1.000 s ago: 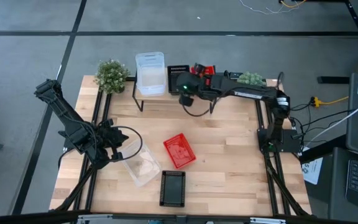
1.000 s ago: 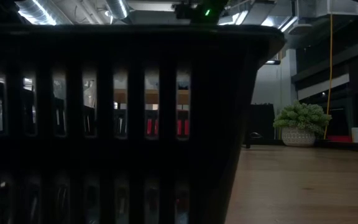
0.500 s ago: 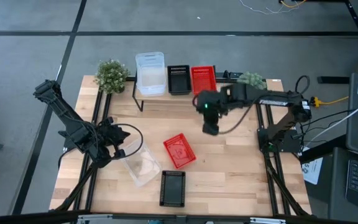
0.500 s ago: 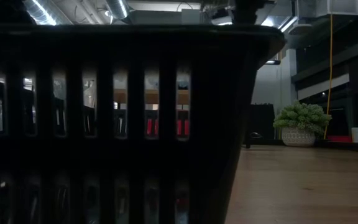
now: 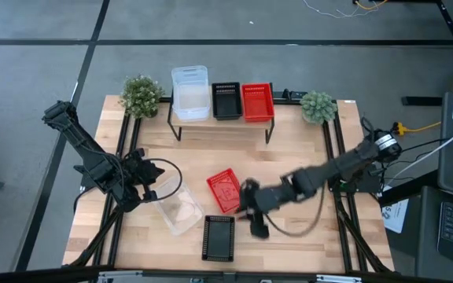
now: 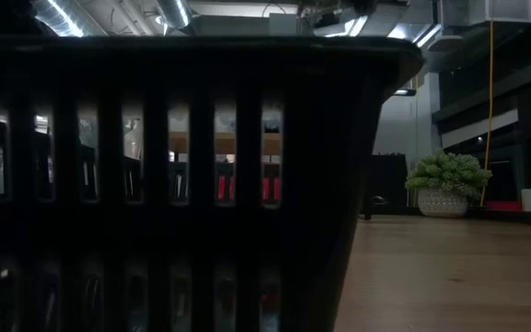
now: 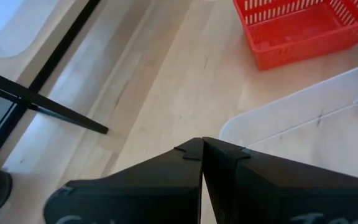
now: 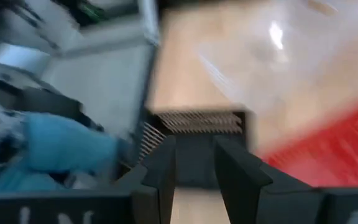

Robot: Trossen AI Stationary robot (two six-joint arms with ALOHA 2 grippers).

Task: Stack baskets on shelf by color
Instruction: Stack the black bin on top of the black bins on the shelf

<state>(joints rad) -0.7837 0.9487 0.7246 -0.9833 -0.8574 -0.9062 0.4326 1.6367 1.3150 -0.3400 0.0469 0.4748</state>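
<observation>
The shelf (image 5: 220, 122) stands at the table's far edge and carries stacked clear baskets (image 5: 189, 93), a black basket (image 5: 226, 101) and a red basket (image 5: 258, 102). Three more rest on the tabletop: a red one (image 5: 226, 190), a clear one (image 5: 175, 208) and a black one (image 5: 219, 237). My right gripper (image 5: 246, 211) is open and hovers between the loose red and black baskets; its wrist view shows the black basket (image 8: 194, 124) ahead of the gripper (image 8: 194, 165). My left gripper (image 7: 202, 152) is shut beside the clear basket's rim (image 7: 291, 118).
Potted plants sit at the far corners, one left (image 5: 141, 94) and one right (image 5: 318, 106) of the shelf. In the low view the black basket (image 6: 173, 184) blocks most of the picture. Bare wood lies between the shelf and the loose baskets.
My right gripper has drawn back from the shelf, swung fast toward the table's near edge and come down beside the loose red basket. The red basket it was over stays on the shelf next to the black one. The left arm has kept still.
</observation>
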